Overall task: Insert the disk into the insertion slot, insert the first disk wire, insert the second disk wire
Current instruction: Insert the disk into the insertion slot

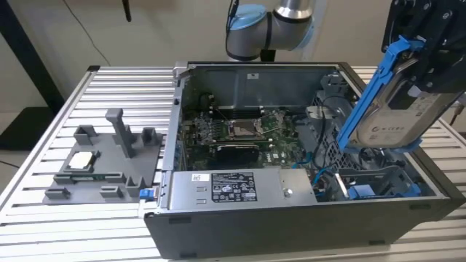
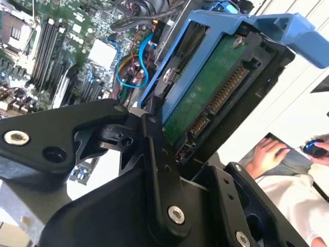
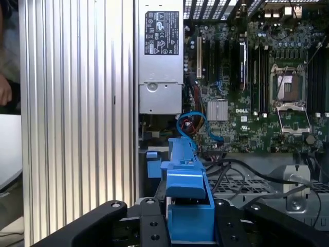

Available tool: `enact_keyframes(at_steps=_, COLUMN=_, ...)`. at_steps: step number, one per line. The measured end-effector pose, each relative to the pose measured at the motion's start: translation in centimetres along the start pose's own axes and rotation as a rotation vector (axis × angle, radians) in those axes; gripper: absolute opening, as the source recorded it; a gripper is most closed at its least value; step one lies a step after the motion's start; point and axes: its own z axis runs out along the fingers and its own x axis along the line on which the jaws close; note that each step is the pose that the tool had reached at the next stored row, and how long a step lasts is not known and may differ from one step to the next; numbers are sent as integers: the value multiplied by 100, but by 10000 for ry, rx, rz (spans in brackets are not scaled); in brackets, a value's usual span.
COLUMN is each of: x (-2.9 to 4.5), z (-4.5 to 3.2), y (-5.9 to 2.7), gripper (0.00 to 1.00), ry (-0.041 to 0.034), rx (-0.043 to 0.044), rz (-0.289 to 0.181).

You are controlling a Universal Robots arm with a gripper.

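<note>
Slatted table (image 1: pixel 109 87), open case (image 1: pixel 291 229), gripper (image 1: pixel 426 65) clamping tilted disk (image 1: pixel 396 120) above blue cables (image 2: pixel 119 69)

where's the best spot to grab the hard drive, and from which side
By its connector end, from above, as the gripper has it now: the hard drive hangs tilted over the drive bay, and a hold on the upper end probably leaves the lower end free to slide in.

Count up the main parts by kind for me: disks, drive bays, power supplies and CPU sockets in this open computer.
Disk: 1, held in the gripper
Insertion slot: 1
Power-supply box: 1
CPU socket: 1
Total: 4
</note>
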Motion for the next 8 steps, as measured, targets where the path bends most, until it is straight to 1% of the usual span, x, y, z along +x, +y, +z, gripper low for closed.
enact_keyframes(at_steps=8, x=79, z=51, y=-44, gripper=33, ry=1, rx=0, rz=0)
